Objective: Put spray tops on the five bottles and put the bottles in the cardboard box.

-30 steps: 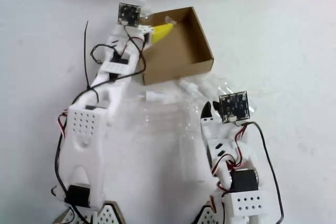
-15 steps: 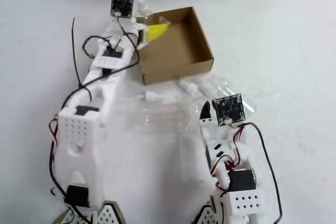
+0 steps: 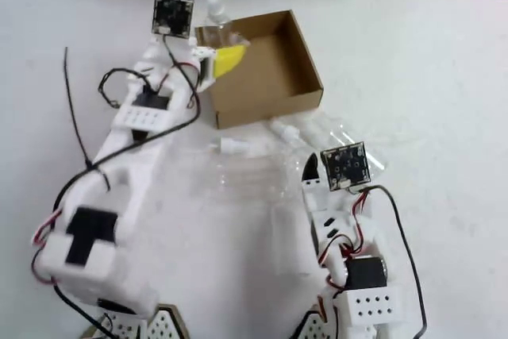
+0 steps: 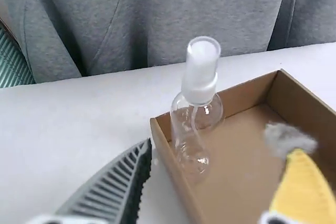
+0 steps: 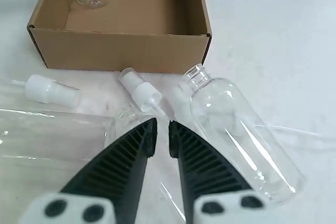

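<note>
A clear bottle [image 4: 195, 124] with a white spray top stands upright in the far left corner of the cardboard box [image 4: 247, 182]. My left gripper [image 4: 220, 150] is open just short of it, its grey finger outside the box wall and its yellow finger over the box floor. From above, that bottle [image 3: 214, 23] rises beside the left gripper [image 3: 213, 53]. My right gripper [image 5: 161, 125] is almost shut and holds nothing, low over the table in front of the box [image 5: 121, 45]. Around it lie a capless bottle [image 5: 241, 124], another clear bottle [image 5: 52, 132] and two loose spray tops [image 5: 139, 90] [image 5: 50, 90].
Several clear bottles [image 3: 254, 180] lie between the two arms in front of the box [image 3: 274, 77]. Grey fabric is behind the table's far edge. The white table [image 3: 429, 61] is bare to the right of the box.
My left arm has swung left and drawn back a little, leaving the capped bottle standing in the corner. The right gripper has shifted slightly left.
</note>
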Robot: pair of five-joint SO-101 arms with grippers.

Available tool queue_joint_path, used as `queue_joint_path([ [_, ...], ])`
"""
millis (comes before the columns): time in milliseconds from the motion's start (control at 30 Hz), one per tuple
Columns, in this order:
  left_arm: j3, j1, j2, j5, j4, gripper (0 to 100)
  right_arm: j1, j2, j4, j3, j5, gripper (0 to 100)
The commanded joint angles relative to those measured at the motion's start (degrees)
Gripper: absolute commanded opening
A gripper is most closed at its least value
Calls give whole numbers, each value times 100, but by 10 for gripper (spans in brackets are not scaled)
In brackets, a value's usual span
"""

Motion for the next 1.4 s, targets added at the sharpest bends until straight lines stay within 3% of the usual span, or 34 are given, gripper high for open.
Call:
queue_joint_path([
  [0,-18,57,-1341,-62,1292,100,13,-48,-110,-62,62,18],
  [67,-18,31,-1710,-70,1837,8,13,-48,-110,-62,62,18],
  [167,35,13,-2308,-70,2945,76,22,-48,-101,-62,62,18],
  [333,44,13,-3046,-62,5248,79,171,-48,-92,-105,62,18],
  [467,352,22,-3213,-62,6127,79,488,4,338,-651,26,17],
  [600,1433,-92,-3336,-70,5969,79,541,4,1323,-1512,70,17],
  [733,2769,-549,-3723,-97,5011,79,514,13,1965,-2171,325,18],
  [900,4273,-945,-4488,-1011,3938,79,488,558,2941,-3218,677,18],
  [1233,5820,-1015,-6325,-1846,3938,79,-57,5358,6756,-8431,211,55],
  [1367,6207,-998,-6985,-2110,3938,79,92,6510,7002,-9705,220,55],
])
